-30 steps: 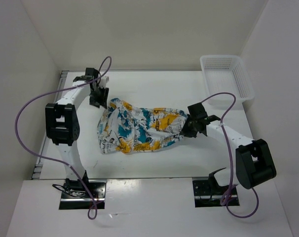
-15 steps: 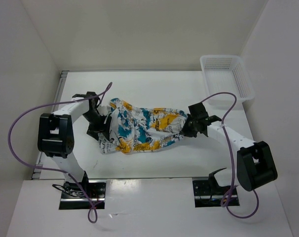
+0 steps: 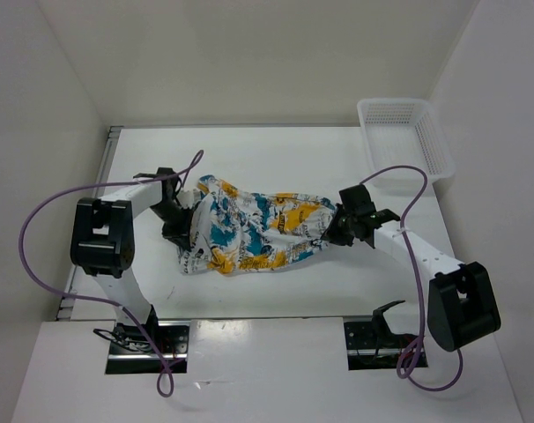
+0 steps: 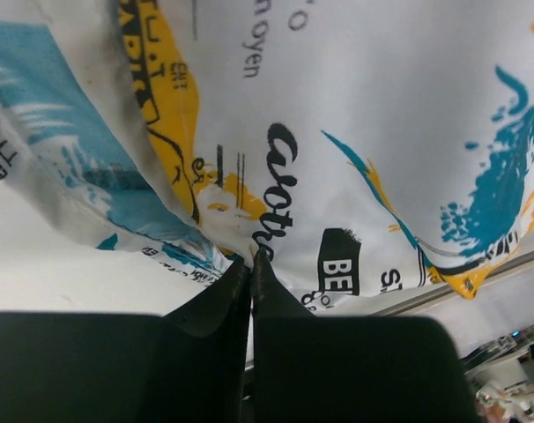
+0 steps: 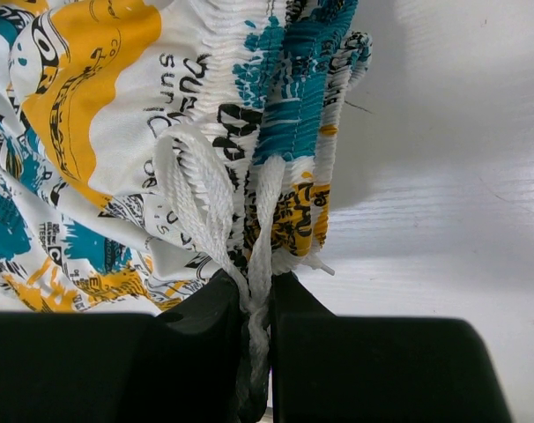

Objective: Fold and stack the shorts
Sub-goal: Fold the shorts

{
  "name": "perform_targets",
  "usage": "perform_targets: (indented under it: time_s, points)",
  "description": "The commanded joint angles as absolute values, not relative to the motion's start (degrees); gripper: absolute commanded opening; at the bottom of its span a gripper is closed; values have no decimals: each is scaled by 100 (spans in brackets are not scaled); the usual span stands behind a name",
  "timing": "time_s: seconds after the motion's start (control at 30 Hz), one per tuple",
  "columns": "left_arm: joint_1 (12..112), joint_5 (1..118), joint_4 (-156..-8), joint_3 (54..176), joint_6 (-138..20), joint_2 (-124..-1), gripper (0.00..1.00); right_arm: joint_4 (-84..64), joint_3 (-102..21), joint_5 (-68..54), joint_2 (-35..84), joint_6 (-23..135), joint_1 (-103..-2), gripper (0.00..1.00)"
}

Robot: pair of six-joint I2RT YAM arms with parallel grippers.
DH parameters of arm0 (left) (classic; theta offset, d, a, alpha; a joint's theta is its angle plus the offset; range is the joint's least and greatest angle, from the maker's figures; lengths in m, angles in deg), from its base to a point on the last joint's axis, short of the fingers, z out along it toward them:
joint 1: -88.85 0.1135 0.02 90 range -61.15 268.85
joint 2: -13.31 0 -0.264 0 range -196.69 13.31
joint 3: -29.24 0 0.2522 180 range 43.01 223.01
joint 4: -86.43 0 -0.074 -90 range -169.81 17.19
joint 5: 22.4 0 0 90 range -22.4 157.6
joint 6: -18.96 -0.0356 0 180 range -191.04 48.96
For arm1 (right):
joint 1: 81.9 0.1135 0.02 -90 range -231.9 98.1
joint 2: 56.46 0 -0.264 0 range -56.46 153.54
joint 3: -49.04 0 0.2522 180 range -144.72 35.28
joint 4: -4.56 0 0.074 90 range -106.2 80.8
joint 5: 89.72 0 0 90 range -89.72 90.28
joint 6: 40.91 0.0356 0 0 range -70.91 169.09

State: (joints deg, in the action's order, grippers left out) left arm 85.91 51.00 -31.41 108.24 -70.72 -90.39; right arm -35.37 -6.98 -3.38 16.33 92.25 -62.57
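Held at both ends: the shorts (image 3: 249, 233), wrinkled and drawn out sideways across the middle of the white table (image 3: 276, 159).

Left end, by the leg hems: pinched in the left gripper (image 3: 182, 229). Seen from the left wrist, black fingers (image 4: 218, 304) pressed together, with a fold of printed cloth caught at the very tips and the rest of the fabric filling most of that view.

Right end, at the gathered elastic waistband (image 5: 293, 79): clamped in the right gripper (image 3: 335, 227). Seen from the right wrist, fingers closed on the bunched waistband edge and on the white drawstring (image 5: 196, 198), which runs down between them.

Open room: a broad strip of bare tabletop beyond the shorts up to the far edge, and a narrower strip in front down to the near edge by the arm bases. Tightest in front, with the left gripper well in from the table's left edge. More bare surface to the right of the waistband, out to the right edge.

At the far right corner: a white mesh basket (image 3: 439, 145), well apart from the shorts and from both grippers.
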Motion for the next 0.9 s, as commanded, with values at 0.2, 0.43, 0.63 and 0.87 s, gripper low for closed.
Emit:
perform_targets:
  time_s: [0.2, 0.43, 0.63, 0.87]
  points:
    - [8780, 5160, -1137, 12201, -7104, -8056, 0, -3486, -664, -183, 1561, 9295, -6300, 0]
    - [8664, 5767, -659, 10278, -7104, -7572, 0, -3610, -770, -78, 1623, 9348, -6352, 0]
    - [8314, 5863, -660, 10409, -7104, -8081, 17, -3662, -831, -78, 1675, 9348, -6353, 0]
    - [7805, 6408, -545, 10470, -7104, -8082, 38, -3662, -831, -78, 1675, 9401, -6353, 0]
